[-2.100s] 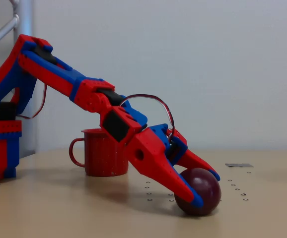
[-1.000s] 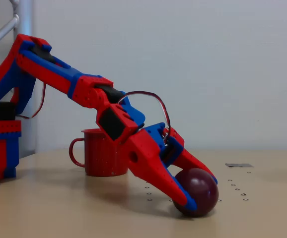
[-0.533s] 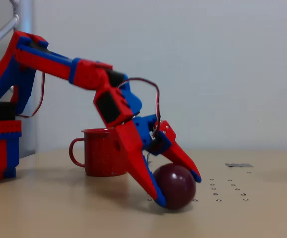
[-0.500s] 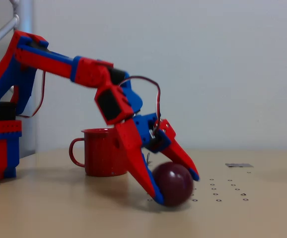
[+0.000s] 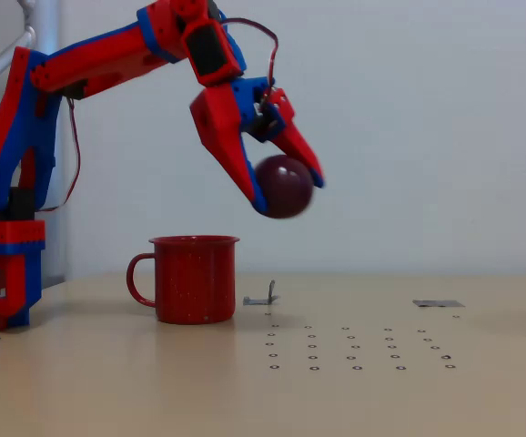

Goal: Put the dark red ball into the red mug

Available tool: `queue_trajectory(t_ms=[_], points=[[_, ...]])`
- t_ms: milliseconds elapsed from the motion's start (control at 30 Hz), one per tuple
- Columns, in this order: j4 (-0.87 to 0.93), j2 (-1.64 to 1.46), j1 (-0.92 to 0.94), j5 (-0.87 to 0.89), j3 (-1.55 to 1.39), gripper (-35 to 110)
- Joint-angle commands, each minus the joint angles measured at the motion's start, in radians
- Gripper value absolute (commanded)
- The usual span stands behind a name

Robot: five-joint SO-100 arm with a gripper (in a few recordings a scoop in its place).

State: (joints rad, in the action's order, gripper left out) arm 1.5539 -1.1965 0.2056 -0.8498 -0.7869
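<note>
In the fixed view the dark red ball point(image 5: 286, 187) hangs in the air, glossy and maroon, held between the red and blue fingers of my gripper point(image 5: 288, 194), which is shut on it. The ball is well above the table, up and to the right of the red mug point(image 5: 195, 279). The mug stands upright on the tan table with its loop handle pointing left and its open rim facing up. My arm arches over the mug from its base at the left.
The arm's base point(image 5: 4, 273) stands at the left edge beside a metal post. A small grey clip point(image 5: 265, 297) lies just right of the mug, and a flat grey plate point(image 5: 438, 303) sits at the right. Rows of small holes dot the table point(image 5: 354, 350).
The gripper closed on the ball on the table, dragged it left, then lifted it high into the air toward the mug.
</note>
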Motion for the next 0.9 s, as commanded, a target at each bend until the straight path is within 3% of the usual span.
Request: queue_trajectory(t_ms=[0, 333, 567, 867], points=[[0.066, -0.184, -0.055, 0.048, 0.117, 20], [0.206, -0.367, -0.216, 0.179, -0.012, 21], [0.196, -0.543, -0.258, 0.207, -0.336, 21], [0.153, -0.657, -0.367, 0.239, -0.549, 21]])
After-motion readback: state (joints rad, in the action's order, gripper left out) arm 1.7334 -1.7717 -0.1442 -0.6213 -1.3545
